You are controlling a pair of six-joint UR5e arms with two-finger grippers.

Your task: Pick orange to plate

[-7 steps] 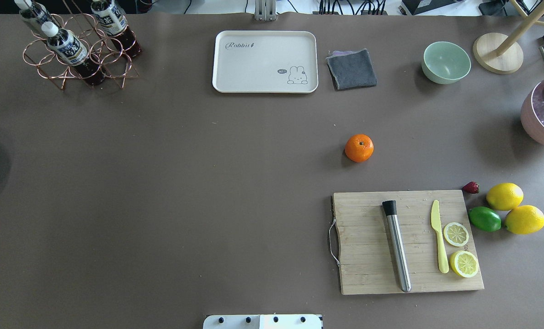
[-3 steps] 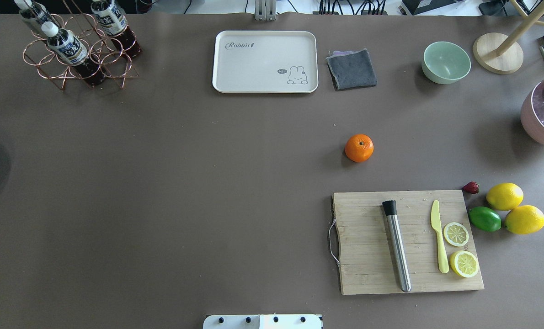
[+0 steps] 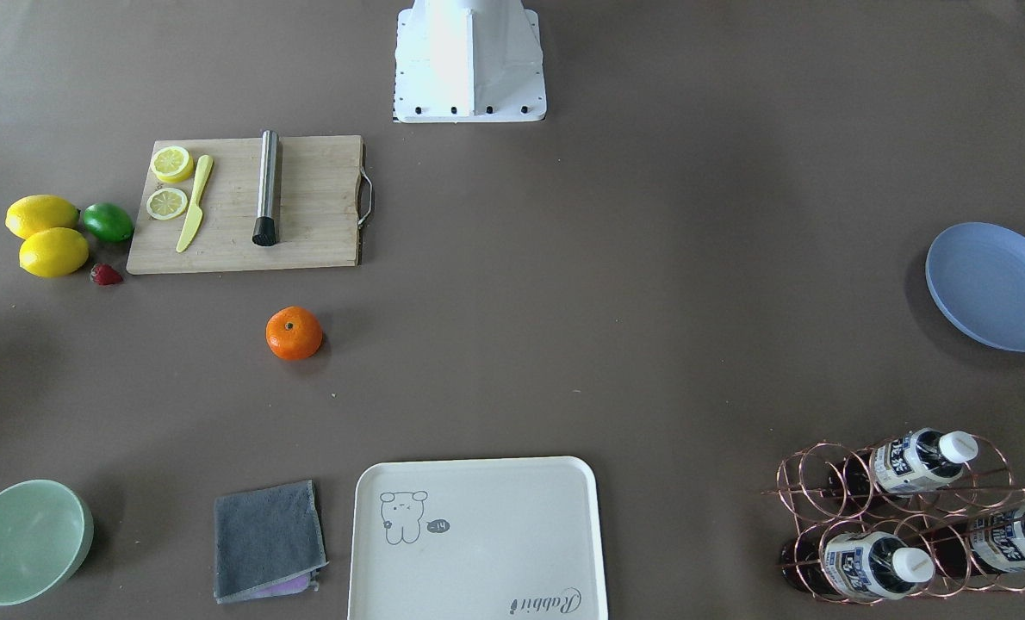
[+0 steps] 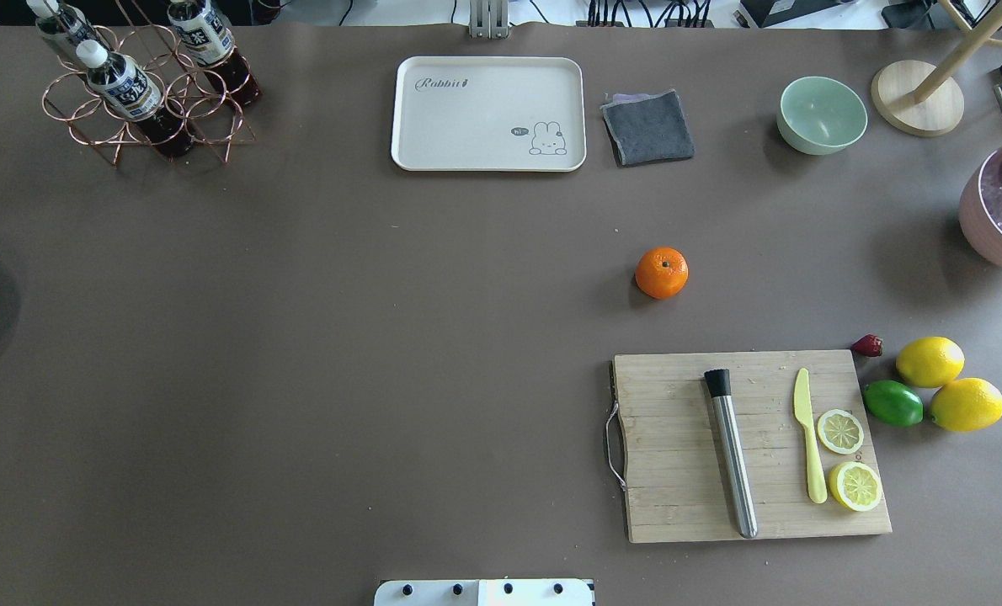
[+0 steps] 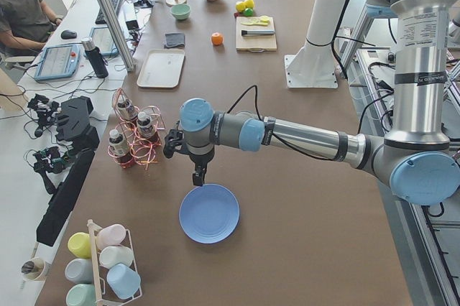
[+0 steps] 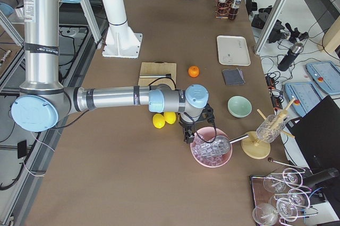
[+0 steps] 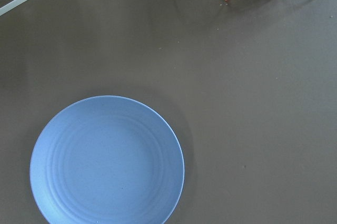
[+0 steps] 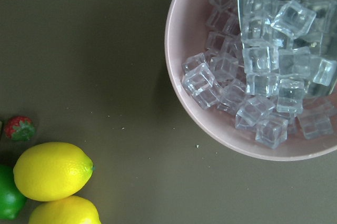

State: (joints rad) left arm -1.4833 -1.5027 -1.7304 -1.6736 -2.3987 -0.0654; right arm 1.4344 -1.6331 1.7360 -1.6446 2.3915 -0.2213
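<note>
While the orange [image 4: 661,272] sits ungrasped far from the plate [image 3: 995,286], a reach is needed; left gripper [image 5: 198,175] and right gripper [image 6: 187,136] jaws cannot be judged.

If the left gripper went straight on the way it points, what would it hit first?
Likely the blue plate, near its rim; the left gripper points down there. Depth is unclear, so possibly bare table beside it.

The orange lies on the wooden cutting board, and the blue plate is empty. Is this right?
Not quite. The orange lies on the bare table, apart from the wooden cutting board, as the overhead exterior view shows. The blue plate is indeed empty.
</note>
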